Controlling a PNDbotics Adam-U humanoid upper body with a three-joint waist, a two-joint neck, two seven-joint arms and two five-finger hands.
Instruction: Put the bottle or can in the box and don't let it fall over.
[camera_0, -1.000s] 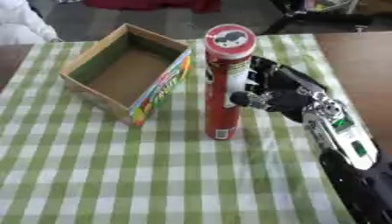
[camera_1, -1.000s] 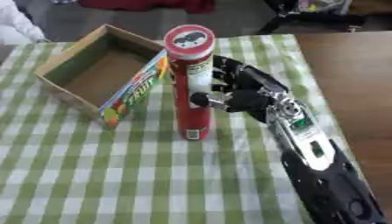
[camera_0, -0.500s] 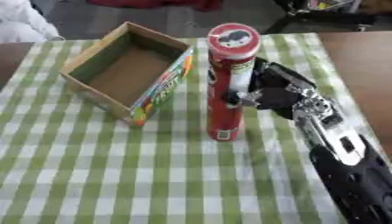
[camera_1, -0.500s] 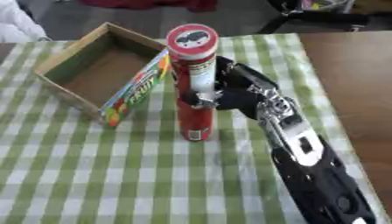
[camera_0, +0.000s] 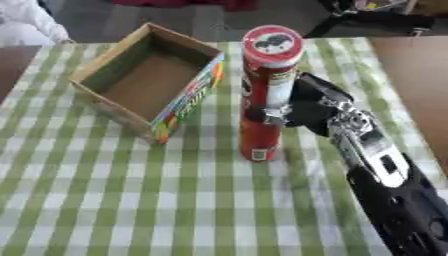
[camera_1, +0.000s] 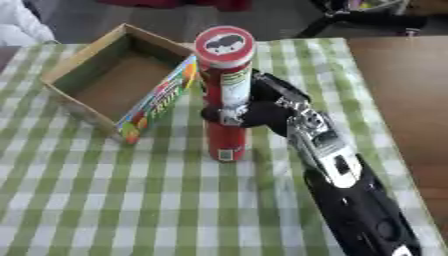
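Red can (camera_0: 265, 95): upright on worktop (camera_0: 114, 200), pinched mid-height by right robot hand (camera_0: 306, 107). Box (camera_0: 149, 82): left of hand, empty. Lift and placement outstanding.

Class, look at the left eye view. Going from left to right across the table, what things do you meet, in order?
Open cardboard box → tall red can, standing upright → the robot's right hand, curled round the can → bare brown table beyond the checked cloth.

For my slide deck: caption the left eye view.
Right hand grips the upright red can on the checked tablecloth, beside the empty open box.
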